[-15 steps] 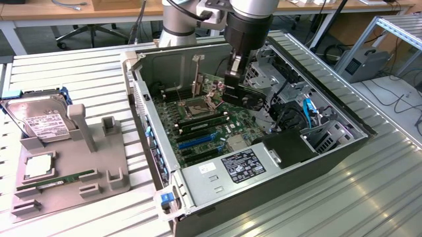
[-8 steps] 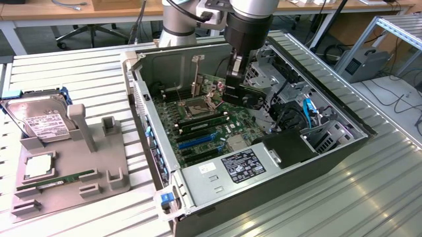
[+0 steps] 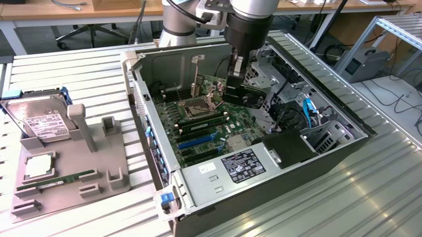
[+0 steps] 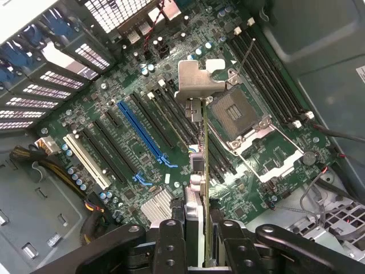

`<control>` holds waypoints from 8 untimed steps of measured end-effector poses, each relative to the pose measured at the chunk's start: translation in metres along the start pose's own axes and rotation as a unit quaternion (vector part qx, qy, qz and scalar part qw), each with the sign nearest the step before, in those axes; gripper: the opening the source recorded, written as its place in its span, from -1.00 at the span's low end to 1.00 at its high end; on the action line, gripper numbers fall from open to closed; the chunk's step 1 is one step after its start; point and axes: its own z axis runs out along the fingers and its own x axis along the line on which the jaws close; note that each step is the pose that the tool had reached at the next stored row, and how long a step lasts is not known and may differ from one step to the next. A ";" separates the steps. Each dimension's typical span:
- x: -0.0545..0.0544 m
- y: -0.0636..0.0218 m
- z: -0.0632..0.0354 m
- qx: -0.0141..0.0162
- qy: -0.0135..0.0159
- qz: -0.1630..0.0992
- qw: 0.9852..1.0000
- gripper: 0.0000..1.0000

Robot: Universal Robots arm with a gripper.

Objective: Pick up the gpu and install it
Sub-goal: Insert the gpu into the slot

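One claw only, so there is no choice of arm. The black two-fingered claw (image 4: 201,242) is pinching the thin flat gpu card (image 4: 198,194), one finger on each face. The exterior view puts the claw down inside the open black-and-silver computer case (image 3: 283,177).

Card orientation, wrist view: seen edge-on. Its long axis runs straight out from between the fingers, with the bent silver metal end bracket (image 4: 199,80) at the far end.

Position over the green motherboard (image 4: 274,165): the card's edge lies between the square silver CPU socket (image 4: 238,114) and the row of black expansion slots. The long blue expansion slot (image 4: 145,134) lies on the side of the card away from the socket, toward the case wall with the blue-tabbed slot covers (image 4: 34,57). It is apart from the card, not under it.

Judgement: the gpu card looks held above the board and not seated in any slot. Whether its long axis is parallel to the slots I cannot tell from this angle.
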 end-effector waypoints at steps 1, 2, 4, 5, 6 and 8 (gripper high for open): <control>0.000 0.0000 0.0000 0.000 0.000 -0.003 1.000 -0.46; 0.000 0.0000 0.0000 0.000 0.000 -0.007 1.000 -0.46; 0.000 0.0000 0.0000 0.000 0.000 -0.013 1.000 -0.46; 0.000 0.0000 0.0000 -0.001 -0.001 -0.016 1.000 -0.46; 0.000 0.0000 0.0000 -0.001 -0.001 -0.019 1.000 -0.46; 0.000 0.0000 0.0000 -0.001 -0.001 -0.025 1.000 -0.46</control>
